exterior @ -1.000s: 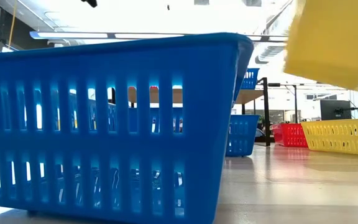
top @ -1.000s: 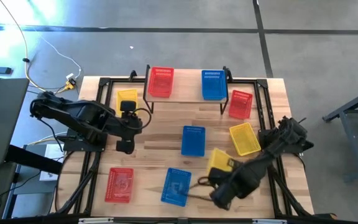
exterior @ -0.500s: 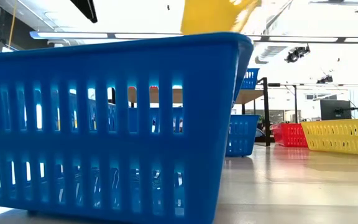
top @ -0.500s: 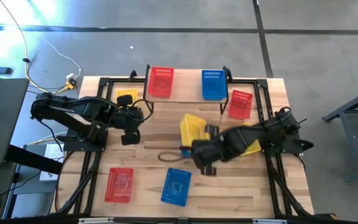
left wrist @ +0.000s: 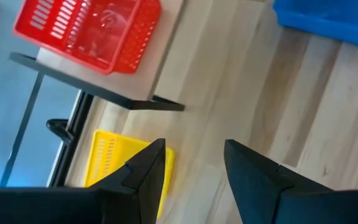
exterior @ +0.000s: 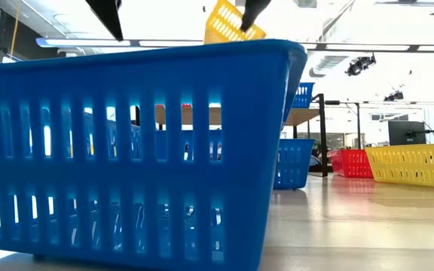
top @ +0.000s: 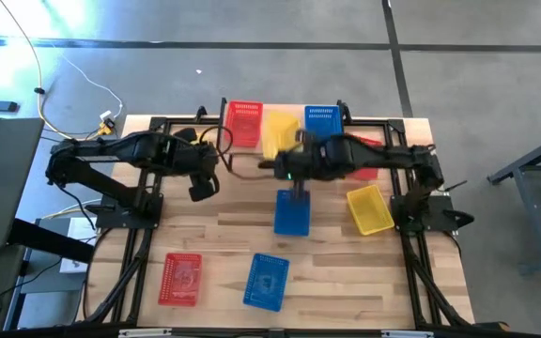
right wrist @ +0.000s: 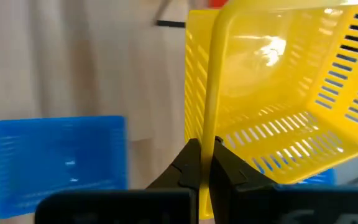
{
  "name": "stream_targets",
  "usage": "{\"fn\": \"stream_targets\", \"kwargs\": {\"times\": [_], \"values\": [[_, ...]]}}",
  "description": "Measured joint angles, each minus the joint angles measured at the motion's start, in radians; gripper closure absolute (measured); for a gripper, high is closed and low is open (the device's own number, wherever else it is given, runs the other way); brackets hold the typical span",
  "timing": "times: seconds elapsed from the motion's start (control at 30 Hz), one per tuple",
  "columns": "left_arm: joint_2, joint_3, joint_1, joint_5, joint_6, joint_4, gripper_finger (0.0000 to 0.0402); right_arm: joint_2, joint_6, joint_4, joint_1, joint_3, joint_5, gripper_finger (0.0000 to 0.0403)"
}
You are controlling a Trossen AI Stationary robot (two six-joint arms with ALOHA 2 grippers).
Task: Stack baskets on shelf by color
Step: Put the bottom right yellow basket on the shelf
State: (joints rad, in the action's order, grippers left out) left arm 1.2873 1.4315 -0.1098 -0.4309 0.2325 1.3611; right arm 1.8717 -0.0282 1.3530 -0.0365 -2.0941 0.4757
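My right gripper [top: 285, 169] is shut on a yellow basket [top: 280, 134] and holds it up over the shelf [left wrist: 157, 68], between the red basket [top: 243, 123] and the blue basket [top: 323, 128] that stand on it. The low view shows the yellow basket [exterior: 230, 22] high and tilted. My left gripper [left wrist: 194, 174] is open and empty above the table, near the shelf's left end [top: 202, 186]. A second yellow basket [left wrist: 114, 165] lies on the table beside the shelf's leg. My right gripper pinches the rim of one wall [right wrist: 207, 140] of the yellow basket, one finger [right wrist: 190, 165] outside the wall and one finger [right wrist: 227, 168] inside. The arm reaches in level from the table's right. The basket is lifted clear and tilted, its open side turned toward the wrist camera.
On the table lie a blue basket [top: 292, 212] in the middle, a yellow one [top: 369, 208] at the right, a red one [top: 367, 150] partly under my right arm, and a red [top: 179, 279] and a blue basket [top: 266, 281] near the front edge.
My right gripper has carried the yellow basket from the table's near right, across the middle, toward the far edge, and now holds it over the shelf between the red and blue baskets. My left gripper has gone a little toward the far edge.
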Motion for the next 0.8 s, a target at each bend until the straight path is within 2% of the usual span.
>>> {"fn": "stream_targets", "kwargs": {"times": [0.23, 0.4, 0.8], "values": [[0.0, 0.0, -0.063, 0.0, 0.01, -0.005, 0.0245, 0.019, -0.15, -0.074, 0.158, 0.0, -0.021, 0.0403], [0.0, 0.0, -0.096, 0.001, 0.037, -0.006, 0.0245, 0.049, -0.173, -0.072, 0.235, 0.0, -0.074, 0.0403], [-0.001, 0.0, -0.128, 0.005, 0.098, -0.006, 0.0245, 0.14, -0.179, -0.035, 0.266, 0.0, -0.114, 0.0403]]}}
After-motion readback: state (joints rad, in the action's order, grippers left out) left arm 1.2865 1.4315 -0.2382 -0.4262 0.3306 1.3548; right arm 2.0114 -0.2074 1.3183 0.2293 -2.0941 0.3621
